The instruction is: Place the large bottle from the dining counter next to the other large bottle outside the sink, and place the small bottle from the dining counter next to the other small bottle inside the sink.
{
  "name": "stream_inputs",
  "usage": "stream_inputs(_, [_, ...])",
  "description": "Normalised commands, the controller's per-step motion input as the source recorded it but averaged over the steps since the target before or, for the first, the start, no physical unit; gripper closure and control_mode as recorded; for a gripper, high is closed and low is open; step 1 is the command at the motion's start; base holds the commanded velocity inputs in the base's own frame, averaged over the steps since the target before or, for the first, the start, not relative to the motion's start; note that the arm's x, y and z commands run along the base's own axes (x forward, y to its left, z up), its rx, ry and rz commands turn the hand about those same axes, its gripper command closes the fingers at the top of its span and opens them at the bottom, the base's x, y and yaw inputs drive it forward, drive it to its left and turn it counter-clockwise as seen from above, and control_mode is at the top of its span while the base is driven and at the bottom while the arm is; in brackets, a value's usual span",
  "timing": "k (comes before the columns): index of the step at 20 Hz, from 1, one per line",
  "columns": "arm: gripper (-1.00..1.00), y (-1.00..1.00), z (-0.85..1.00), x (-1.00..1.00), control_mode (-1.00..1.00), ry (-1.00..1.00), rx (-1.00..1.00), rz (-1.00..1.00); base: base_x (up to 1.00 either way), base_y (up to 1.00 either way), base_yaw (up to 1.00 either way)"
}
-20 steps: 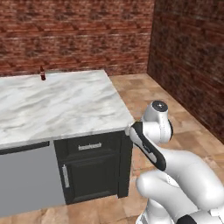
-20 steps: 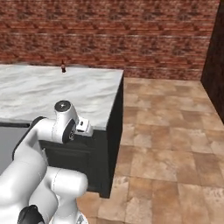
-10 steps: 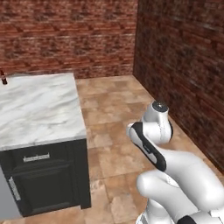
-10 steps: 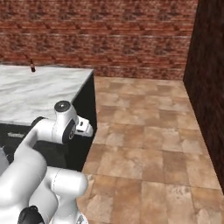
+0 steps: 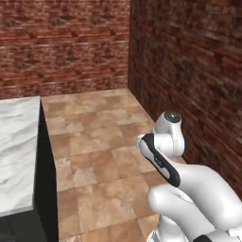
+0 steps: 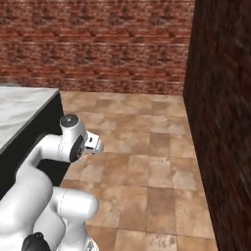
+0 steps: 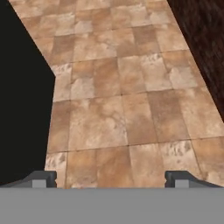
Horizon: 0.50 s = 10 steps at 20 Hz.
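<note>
My gripper (image 7: 110,179) is open over the tiled floor, with nothing between its two dark fingertips (image 7: 43,179). The white arm (image 5: 163,151) is folded close over the base and also appears in the right base view (image 6: 71,144). Both large bottles, both small bottles, the sink and the dining counter are out of view.
A marble-topped counter (image 5: 16,156) with a black side (image 5: 46,189) stands at the left edge, and its corner shows in the right base view (image 6: 24,110). A brown tiled floor (image 5: 99,142) stretches ahead. Red brick walls (image 5: 61,47) close the back, and a dark brick wall (image 6: 220,122) runs along the right.
The whole picture has slid left as the base turned right. The counter now sits at the left edge, and the bottle on it has left the views. The gripper stays open.
</note>
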Motion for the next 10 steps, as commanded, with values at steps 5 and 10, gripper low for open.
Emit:
stream_inputs(5, [-1.0, 0.0, 0.0, 0.0, 1.0, 0.0, 0.0, 0.0, 1.0, -0.49, -0.11])
stream_inputs(10, [-1.0, 0.0, 0.0, 0.0, 1.0, 0.0, 0.0, 0.0, 1.0, -0.21, -0.05])
